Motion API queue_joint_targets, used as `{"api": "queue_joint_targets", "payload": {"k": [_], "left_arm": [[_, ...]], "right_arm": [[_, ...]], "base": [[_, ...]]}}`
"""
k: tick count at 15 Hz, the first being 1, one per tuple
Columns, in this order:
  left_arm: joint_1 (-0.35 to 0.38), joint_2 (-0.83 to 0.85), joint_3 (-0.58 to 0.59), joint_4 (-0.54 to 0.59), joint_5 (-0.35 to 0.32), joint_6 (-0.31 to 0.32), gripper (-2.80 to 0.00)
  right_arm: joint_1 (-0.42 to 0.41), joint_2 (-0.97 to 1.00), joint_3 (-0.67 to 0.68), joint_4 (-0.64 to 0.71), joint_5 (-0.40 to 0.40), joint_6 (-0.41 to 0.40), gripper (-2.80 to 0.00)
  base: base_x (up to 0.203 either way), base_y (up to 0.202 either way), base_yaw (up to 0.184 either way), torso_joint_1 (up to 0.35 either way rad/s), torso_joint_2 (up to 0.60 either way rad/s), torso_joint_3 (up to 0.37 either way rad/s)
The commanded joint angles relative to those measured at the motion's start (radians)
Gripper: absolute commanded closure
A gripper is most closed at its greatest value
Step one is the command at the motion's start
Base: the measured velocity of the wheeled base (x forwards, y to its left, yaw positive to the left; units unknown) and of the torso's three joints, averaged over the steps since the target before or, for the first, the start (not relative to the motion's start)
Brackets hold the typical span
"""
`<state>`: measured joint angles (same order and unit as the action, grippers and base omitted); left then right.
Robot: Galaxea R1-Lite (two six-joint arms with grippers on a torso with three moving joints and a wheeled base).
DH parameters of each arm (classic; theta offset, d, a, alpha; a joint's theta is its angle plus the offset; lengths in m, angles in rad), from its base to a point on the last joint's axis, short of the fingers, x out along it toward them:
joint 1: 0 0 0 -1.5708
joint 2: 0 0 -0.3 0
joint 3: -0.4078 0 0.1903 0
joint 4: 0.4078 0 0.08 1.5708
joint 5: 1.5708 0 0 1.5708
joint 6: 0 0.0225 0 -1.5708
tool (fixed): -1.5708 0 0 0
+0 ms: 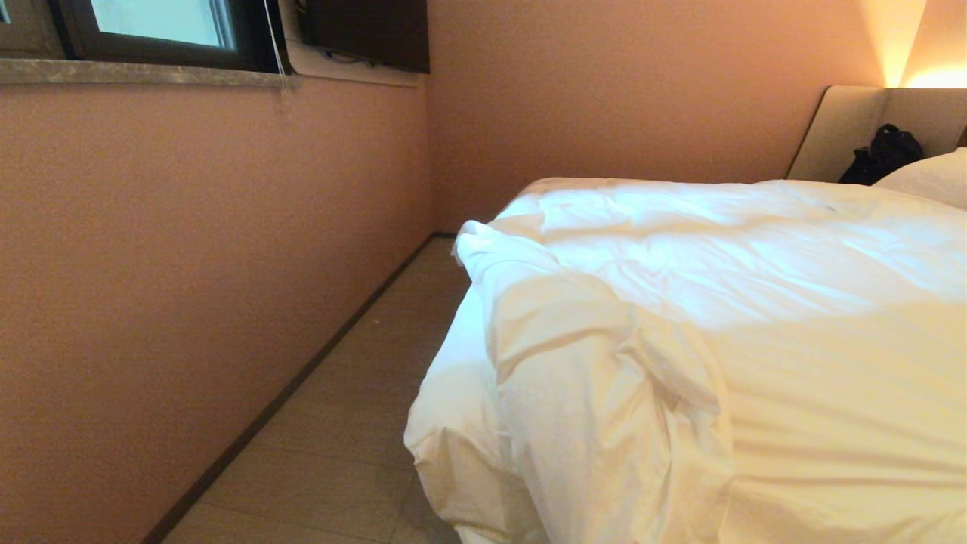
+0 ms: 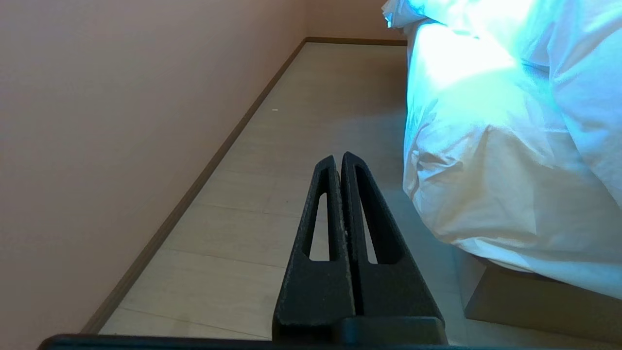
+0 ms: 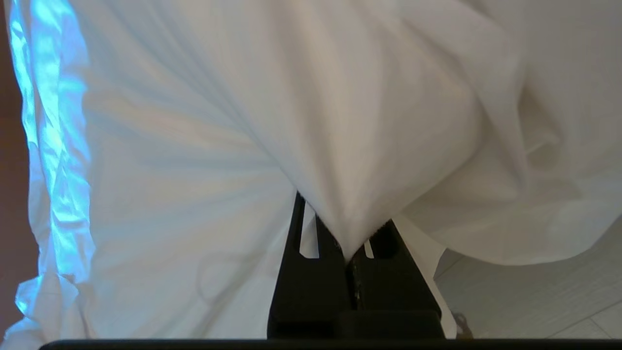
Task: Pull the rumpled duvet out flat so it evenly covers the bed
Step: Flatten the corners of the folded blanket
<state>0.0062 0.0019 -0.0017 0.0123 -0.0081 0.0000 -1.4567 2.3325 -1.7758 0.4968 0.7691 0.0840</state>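
Note:
The puffy white duvet [image 1: 718, 287] lies rumpled over the bed, and a bunched corner hangs down the near left side. The bed's beige headboard [image 1: 846, 128] stands at the far right. Its tan base [image 2: 529, 301] shows under the hanging duvet [image 2: 510, 146] in the left wrist view. My right gripper [image 3: 346, 243] is shut on a pinched fold of the duvet [image 3: 291, 97], and taut creases fan out from the jaws. My left gripper [image 2: 338, 158] hangs shut and empty over the floor beside the bed. Neither arm shows in the head view.
A narrow strip of pale floor [image 1: 340, 423] runs between the bed and the pink wall [image 1: 189, 264], with a window [image 1: 151, 23] above. A black bag [image 1: 880, 155] and a white pillow [image 1: 933, 177] sit by the headboard.

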Motion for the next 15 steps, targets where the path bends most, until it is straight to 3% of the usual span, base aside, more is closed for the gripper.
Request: {"api": "queue_joint_targets", "payload": {"k": [1,8,9,15], "left_arm": [[0.0,0.0,0.0,0.0,0.0,0.0,0.0],[0.001,0.0,0.0,0.0,0.0,0.0,0.0],[0.0,0.0,0.0,0.0,0.0,0.0,0.0],[0.0,0.0,0.0,0.0,0.0,0.0,0.0]], "right_arm": [[-0.01,0.031,-0.035,0.122,0.0,-0.011,0.0],[0.008,0.008,-0.028,0.295,0.011,-0.127,0.0],[0.01,0.005,-0.028,0.312,0.012,-0.138,-2.8],[0.013,-0.079,-0.031,0.486,0.089,-0.24,-2.8]], "base": [[0.0,0.0,0.0,0.0,0.0,0.0],[0.0,0.0,0.0,0.0,0.0,0.0],[0.0,0.0,0.0,0.0,0.0,0.0],[0.0,0.0,0.0,0.0,0.0,0.0]]}}
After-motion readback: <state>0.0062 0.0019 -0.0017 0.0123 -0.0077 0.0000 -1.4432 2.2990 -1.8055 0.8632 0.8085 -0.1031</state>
